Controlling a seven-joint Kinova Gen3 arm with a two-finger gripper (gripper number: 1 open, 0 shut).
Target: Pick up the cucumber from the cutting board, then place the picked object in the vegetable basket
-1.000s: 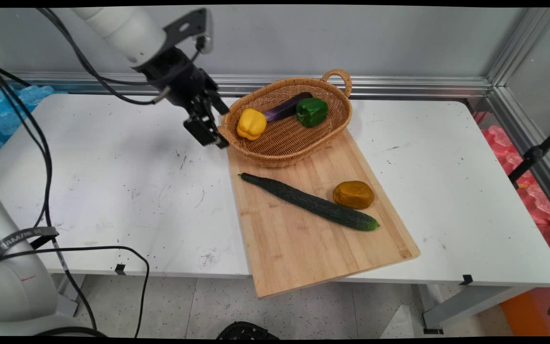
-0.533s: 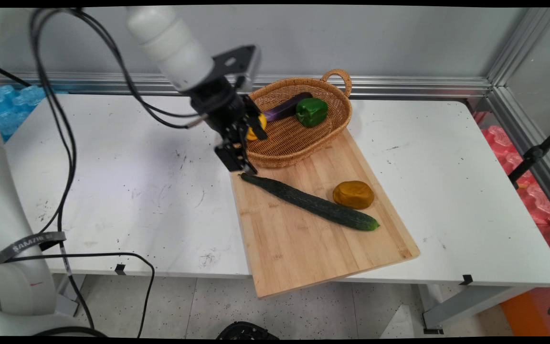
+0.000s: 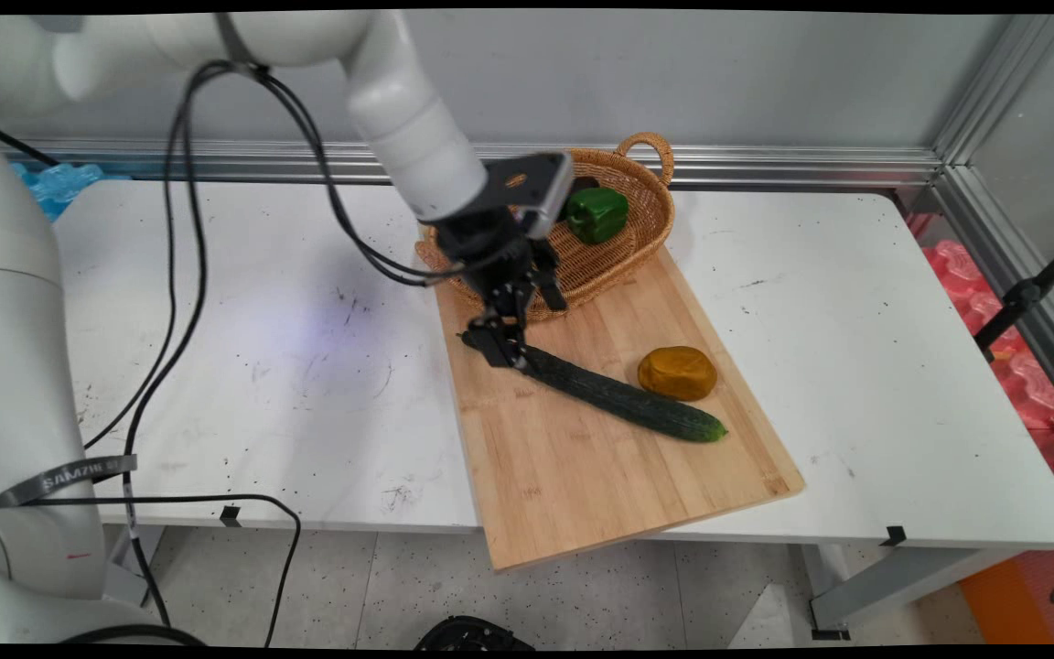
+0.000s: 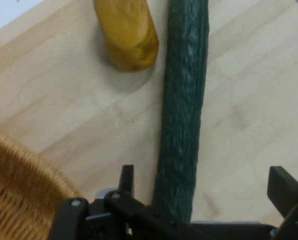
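The black gripper [image 3: 501, 348] hangs low over the near left end of a long dark green cucumber [image 3: 623, 399], which lies slantwise on a wooden cutting board [image 3: 582, 476] on the white table [image 3: 216, 366]. In the hand view the gripper [image 4: 204, 192] stands wide open, one finger [image 4: 126, 180] left of the cucumber [image 4: 181, 115] and the other [image 4: 284, 187] well off to its right, with bare board [image 4: 249, 100] showing in the gap; nothing is gripped. The main view cannot settle that, since the fingers there merge into one dark shape over the cucumber's tip, and whether they touch it is hard to say. Beside the cucumber's far half lies a brownish yellow potato-like lump [image 3: 677, 372], apart from it; the hand view shows the lump [image 4: 127, 32] just left of the cucumber, with a narrow strip of board between. A woven wicker basket [image 3: 637, 229] sits on the board's far end, its rim [image 4: 18, 180] filling the hand view's lower left corner. Only the main view shows what the basket holds: a green bell pepper [image 3: 597, 214] and the dark end of an eggplant, with the arm's wrist covering part of its inside. Black cables [image 3: 179, 275] hang from the arm down to the floor.
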